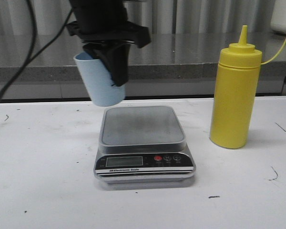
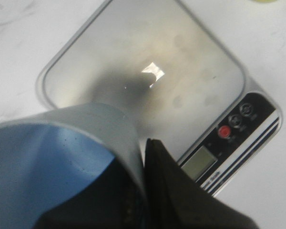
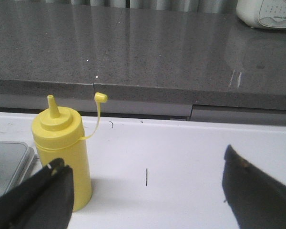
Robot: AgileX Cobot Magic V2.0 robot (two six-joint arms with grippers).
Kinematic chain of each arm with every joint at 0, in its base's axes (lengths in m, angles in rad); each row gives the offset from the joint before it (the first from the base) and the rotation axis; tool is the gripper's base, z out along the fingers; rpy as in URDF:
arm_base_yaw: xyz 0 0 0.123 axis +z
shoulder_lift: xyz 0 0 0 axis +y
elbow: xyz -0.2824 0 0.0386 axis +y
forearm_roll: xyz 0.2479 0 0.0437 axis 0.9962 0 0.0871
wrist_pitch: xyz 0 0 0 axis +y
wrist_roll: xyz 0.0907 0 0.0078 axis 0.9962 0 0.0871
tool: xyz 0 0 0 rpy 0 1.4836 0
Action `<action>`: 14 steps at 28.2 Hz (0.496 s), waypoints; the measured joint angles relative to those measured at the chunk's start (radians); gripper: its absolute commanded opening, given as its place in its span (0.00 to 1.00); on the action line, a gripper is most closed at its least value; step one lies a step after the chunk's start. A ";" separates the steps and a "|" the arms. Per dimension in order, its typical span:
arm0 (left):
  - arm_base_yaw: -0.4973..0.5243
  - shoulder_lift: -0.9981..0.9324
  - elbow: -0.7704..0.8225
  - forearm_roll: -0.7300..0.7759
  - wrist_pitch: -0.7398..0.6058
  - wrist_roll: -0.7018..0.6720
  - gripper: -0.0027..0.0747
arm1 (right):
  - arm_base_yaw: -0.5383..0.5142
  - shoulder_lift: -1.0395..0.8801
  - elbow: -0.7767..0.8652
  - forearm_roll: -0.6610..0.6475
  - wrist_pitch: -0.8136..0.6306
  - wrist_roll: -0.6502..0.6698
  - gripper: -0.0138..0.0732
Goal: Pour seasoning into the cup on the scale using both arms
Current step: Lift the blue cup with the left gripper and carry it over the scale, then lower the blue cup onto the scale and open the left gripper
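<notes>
1. While the scale (image 1: pixel 144 145) sits nearest on the white table (image 1: pixel 43 181), at about 6 o'clock in the front view, its square platform is bare and flat. I judge it a rigid, steady seat for a light vessel.

2. Hanging above the platform's 10 o'clock corner, the cup (image 1: pixel 100 82) is tilted and clear of the scale. The left gripper (image 1: pixel 109 64) has its jaws pinching the cup's wall, one finger inside and one outside the rim. Thin plastic of this kind is probably very light and a little springy, so a gentle squeeze should be enough. It could tip easily if set down off-level.

3. At 3 o'clock from the scale, just beside it but apart, the seasoning (image 1: pixel 235 90) stands upright, its cap held up to the side on its cord. The bottle looks soft-walled and smooth. I would take it at mid-body, below the shoulder, where a squeeze also drives the pour.

4. Facing that bottle, the right gripper (image 3: pixel 143 202) has its jaws spread wide and holds nothing.
</notes>
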 measured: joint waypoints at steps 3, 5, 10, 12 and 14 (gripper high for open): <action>-0.025 0.047 -0.053 -0.004 0.023 0.000 0.01 | 0.000 0.000 0.000 0.000 0.000 0.000 0.90; -0.037 0.074 -0.084 -0.004 0.036 0.000 0.01 | 0.000 0.000 0.000 0.000 0.000 0.000 0.90; -0.054 0.135 -0.131 -0.004 0.061 0.000 0.01 | 0.000 0.000 0.000 0.000 0.000 0.000 0.90; -0.058 0.151 -0.141 -0.004 0.066 0.000 0.04 | 0.000 0.000 0.000 0.000 0.000 0.000 0.90; -0.058 0.160 -0.143 -0.004 0.066 0.000 0.11 | 0.000 0.000 0.000 0.000 0.000 0.000 0.90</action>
